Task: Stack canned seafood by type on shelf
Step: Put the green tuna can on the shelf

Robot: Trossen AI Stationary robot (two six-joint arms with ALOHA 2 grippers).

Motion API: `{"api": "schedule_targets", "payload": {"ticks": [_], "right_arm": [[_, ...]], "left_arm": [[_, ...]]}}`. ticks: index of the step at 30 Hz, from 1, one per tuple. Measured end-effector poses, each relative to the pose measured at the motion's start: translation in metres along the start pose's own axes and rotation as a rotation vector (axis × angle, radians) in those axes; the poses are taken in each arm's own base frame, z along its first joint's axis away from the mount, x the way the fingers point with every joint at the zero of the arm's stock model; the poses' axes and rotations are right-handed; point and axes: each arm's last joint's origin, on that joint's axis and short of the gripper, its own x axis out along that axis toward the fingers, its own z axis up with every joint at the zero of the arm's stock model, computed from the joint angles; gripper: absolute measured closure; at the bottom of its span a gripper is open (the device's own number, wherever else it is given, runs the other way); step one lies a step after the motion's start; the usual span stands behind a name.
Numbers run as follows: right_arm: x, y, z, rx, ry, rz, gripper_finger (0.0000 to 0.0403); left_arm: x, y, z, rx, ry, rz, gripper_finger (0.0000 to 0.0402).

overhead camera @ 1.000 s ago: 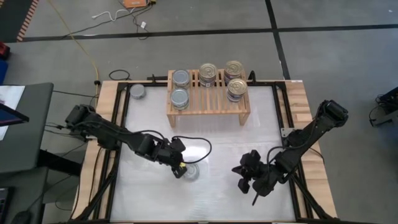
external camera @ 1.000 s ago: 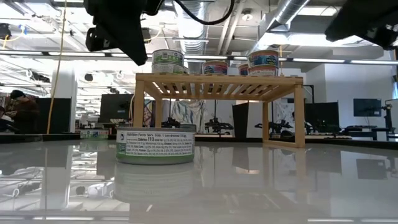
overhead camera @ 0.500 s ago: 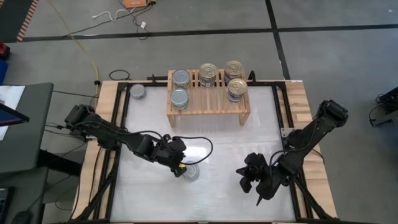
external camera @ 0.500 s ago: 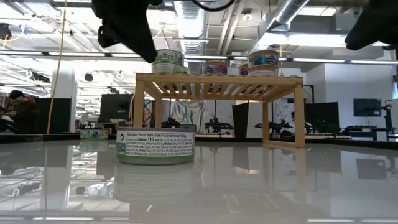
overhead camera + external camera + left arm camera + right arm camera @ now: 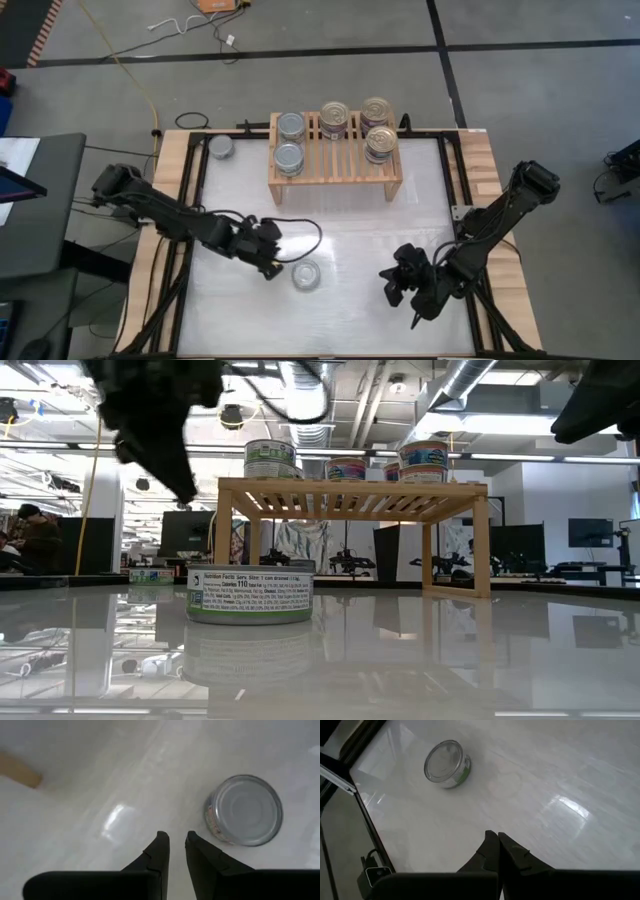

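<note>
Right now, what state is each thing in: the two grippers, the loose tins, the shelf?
Left gripper: fingers nearly shut, empty, beside the tin.
Right gripper: fingers shut, empty, waiting.
Silver-topped tin: upright on the table, untouched.
Corner tin: upright, off the shelf.
Shelf: holds silver-topped tins left, gold-topped stacks right.

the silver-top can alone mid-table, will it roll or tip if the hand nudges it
The can sits flat on its base, low and wide, so tipping looks unlikely. On the glossy table it would probably slide rather than roll. Its metal wall looks stiff.
</note>
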Motion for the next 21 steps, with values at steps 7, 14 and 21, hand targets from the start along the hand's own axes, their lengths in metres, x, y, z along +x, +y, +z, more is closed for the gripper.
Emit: {"api": "schedule_targets", "payload": {"ticks": [7,14,21], "right_arm": [[0.004,0.0,0.008,0.09,-0.074,-0.009,0.0382],[0.019,-0.002,0.03,0.183,-0.13,-0.044,0.0382],[0.056,0.01,0.041,0.182,-0.184,0.011,0.0337]], "left_arm": [[-0.018,0.033,-0.02,-0.149,-0.185,-0.225,0.0344],[-0.019,0.039,-0.03,-0.242,-0.28,-0.461,0.0344],[-0.004,0.025,-0.036,-0.235,-0.235,-0.519,0.0318]]}}
